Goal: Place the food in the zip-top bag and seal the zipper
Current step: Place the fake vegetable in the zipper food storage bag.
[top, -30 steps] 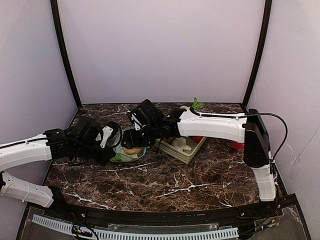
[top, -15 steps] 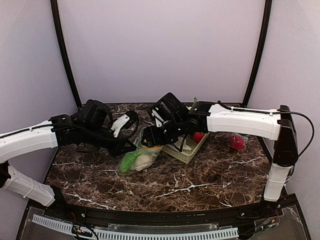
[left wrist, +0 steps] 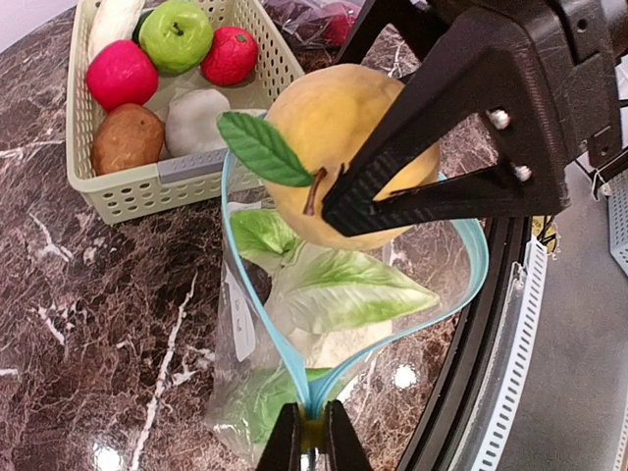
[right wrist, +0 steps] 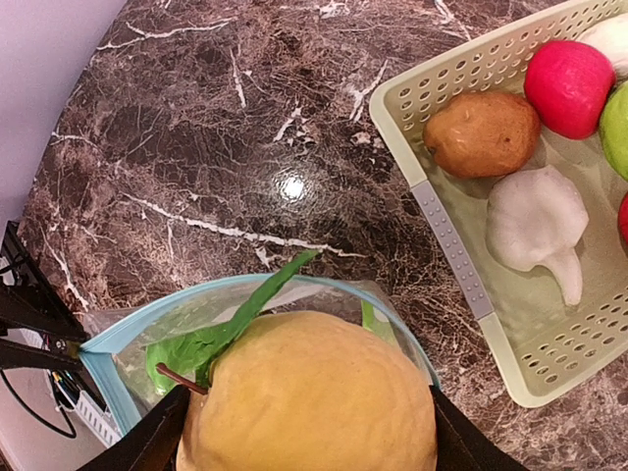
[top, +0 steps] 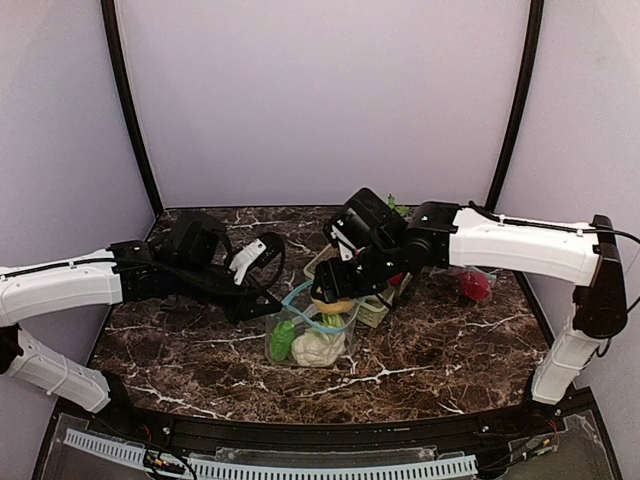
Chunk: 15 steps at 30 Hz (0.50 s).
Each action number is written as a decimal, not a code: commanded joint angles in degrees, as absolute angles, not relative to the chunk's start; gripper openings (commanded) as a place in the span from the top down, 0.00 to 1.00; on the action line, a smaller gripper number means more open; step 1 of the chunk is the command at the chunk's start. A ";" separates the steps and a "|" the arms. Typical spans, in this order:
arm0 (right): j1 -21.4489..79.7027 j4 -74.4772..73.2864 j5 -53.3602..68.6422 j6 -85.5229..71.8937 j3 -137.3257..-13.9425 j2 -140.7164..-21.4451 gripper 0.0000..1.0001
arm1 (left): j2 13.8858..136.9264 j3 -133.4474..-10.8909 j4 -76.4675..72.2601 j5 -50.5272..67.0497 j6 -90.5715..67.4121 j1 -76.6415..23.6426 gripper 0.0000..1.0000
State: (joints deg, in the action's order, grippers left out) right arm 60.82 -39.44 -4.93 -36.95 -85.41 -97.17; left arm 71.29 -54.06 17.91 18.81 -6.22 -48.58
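Near the middle of the tabletop, the zip-top bag stands with its mouth wide open.

Left hand: fingers pressed together, pinching the bag's blue zipper rim at its left end.

Right hand: fingers set wide around a yellow fruit with a green leaf, gripping it on both sides directly over the bag's mouth. It cannot be told whether the fruit has passed below the rim.

Inside the bag are a white cauliflower with green leaves and a green piece to its left.

The pale green basket sits just beyond the bag. It holds a red fruit, a green apple, a smaller red piece, a brown potato and a white garlic bulb.
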 commanded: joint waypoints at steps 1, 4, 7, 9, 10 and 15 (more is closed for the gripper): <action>61.71 -38.38 -5.67 -36.04 -86.78 -99.66 0.50 | 69.23 -51.53 19.52 16.46 -6.74 -47.92 0.99; 62.36 -38.37 -6.04 -35.85 -87.57 -101.03 0.50 | 68.70 -51.00 19.68 15.70 -6.82 -47.63 0.99; 62.84 -38.68 -6.10 -36.34 -87.23 -101.95 0.49 | 68.20 -51.40 20.37 14.71 -6.22 -47.31 0.99; 63.44 -38.61 -5.91 -36.39 -87.10 -102.33 0.48 | 68.01 -51.96 21.35 14.26 -5.35 -47.06 0.99; 63.67 -38.41 -5.89 -36.42 -87.17 -102.49 0.47 | 67.93 -52.30 22.04 14.07 -4.79 -46.92 0.99; 65.07 -37.05 -7.48 -35.32 -89.20 -104.22 0.46 | 67.71 -53.08 23.54 15.96 -2.32 -46.47 0.99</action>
State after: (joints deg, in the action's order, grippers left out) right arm 63.61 -38.89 -5.52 -36.40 -86.61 -102.19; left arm 69.19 -51.94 20.51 15.40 -5.02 -47.09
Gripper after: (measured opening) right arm 0.693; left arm 0.057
